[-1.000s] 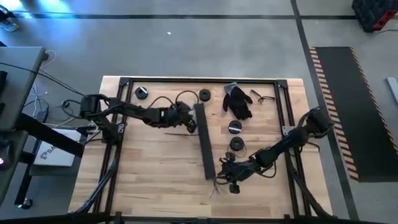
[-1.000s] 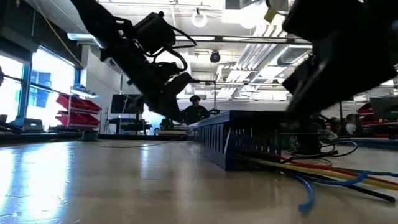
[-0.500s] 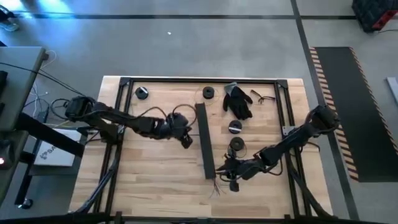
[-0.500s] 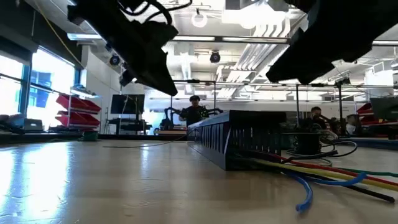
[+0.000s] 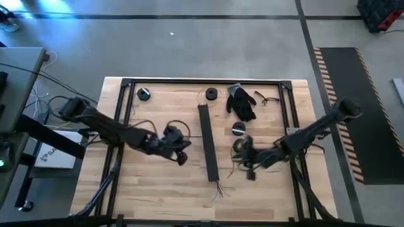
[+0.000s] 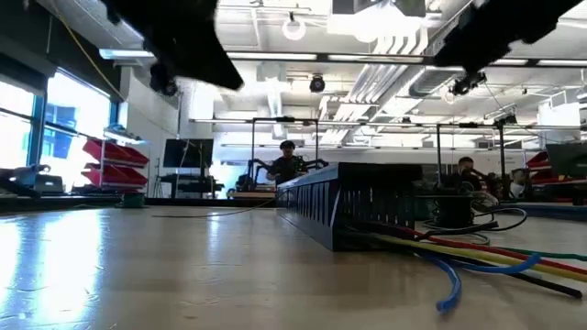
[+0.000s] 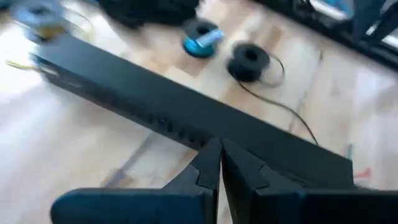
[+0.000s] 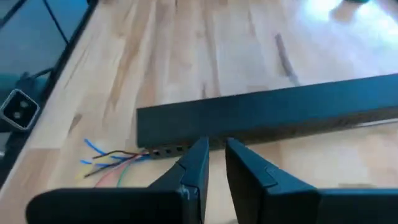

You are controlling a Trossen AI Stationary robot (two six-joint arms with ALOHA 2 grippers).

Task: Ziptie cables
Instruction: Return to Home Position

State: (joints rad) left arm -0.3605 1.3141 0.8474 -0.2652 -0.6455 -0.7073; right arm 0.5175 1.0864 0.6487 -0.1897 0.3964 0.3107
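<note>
The long black slotted duct (image 5: 207, 142) lies flat on the wooden table, running from far to near. The cables show as thin blue, red, yellow and green ends (image 8: 112, 159) sticking out of the duct's near end (image 5: 218, 189) and resting on the wood (image 6: 477, 258). My left gripper (image 5: 180, 154) hovers left of the duct's middle, shut on nothing (image 7: 219, 167). My right gripper (image 5: 247, 166) hovers right of the duct's near half, its fingers (image 8: 214, 160) a narrow gap apart with nothing between them.
Black spools lie at the far left (image 5: 144, 94), the far middle (image 5: 208, 95) and right of the duct (image 5: 238, 128), (image 5: 240, 146). A black glove (image 5: 242, 101) and glasses (image 5: 265, 98) lie at the far right. A black frame (image 5: 121, 113) edges the table.
My left gripper has gone from beside the duct's far end toward the table's near edge and a little left, rising out of the low view. My right gripper has left the cable ends at the duct's near end, going up and toward the right and far side. The duct and cables stayed put.
</note>
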